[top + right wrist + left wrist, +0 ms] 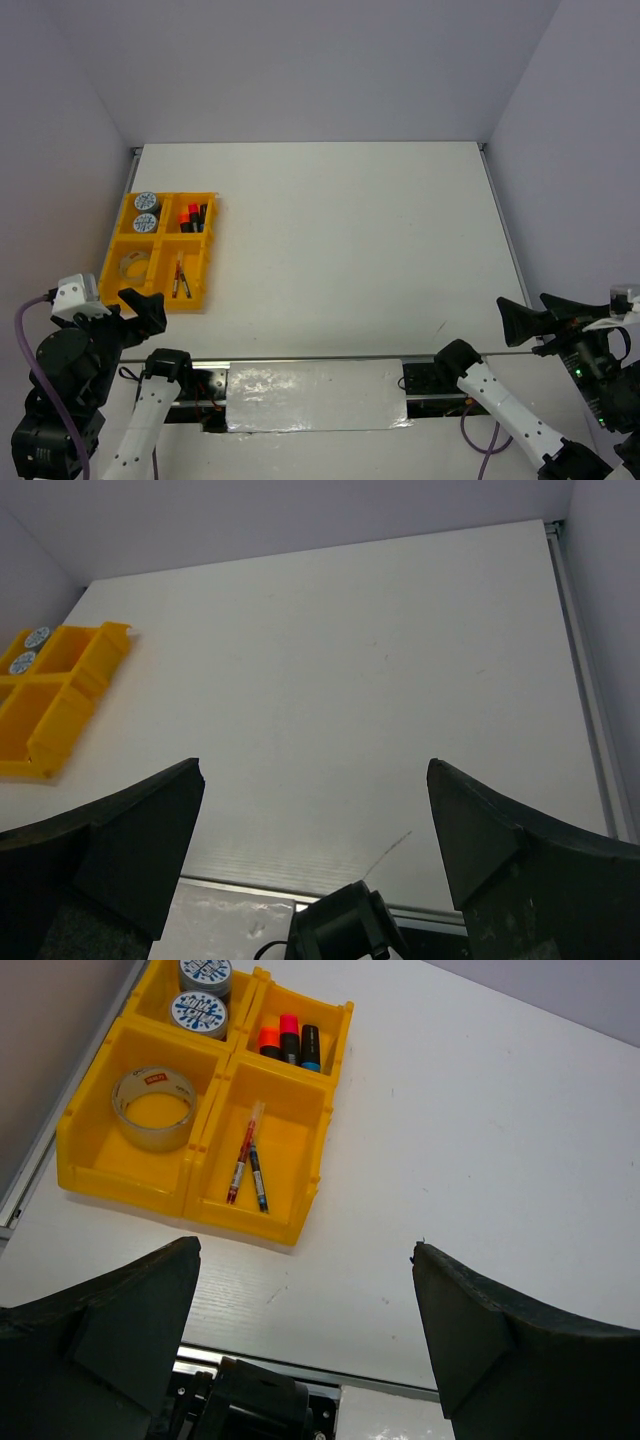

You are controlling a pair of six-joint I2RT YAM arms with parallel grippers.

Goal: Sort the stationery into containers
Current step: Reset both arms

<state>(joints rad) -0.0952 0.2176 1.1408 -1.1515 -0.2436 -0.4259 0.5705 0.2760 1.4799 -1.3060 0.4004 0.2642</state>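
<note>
Along the left edge of the bench (350,250), close to my near-left corner, sits the yellow-orange tray (250,1228), and all the stationery I can see lies inside it. Two round blue-white patterned rolls (199,1012) lie flat in the far-left compartment. Three stubby black highlighters (290,1040) with orange, pink and blue ends stand side by side in the far-right one. The silvery, translucent tape ring (150,1141) lies hollow-side up in the near-left one, and the thin red pen (242,1160) and blue pen (257,1178) lie together in the near-right.

My left end effector (305,1250) hangs by the near edge just short of the tray, fingers wide apart and empty. My right end effector (315,768) is the same near the near-right corner.

I judge the sorting finished, each kind in its own compartment. The next move calls only for a check and keeping clear of the tray's thin, glossy plastic walls.
</note>
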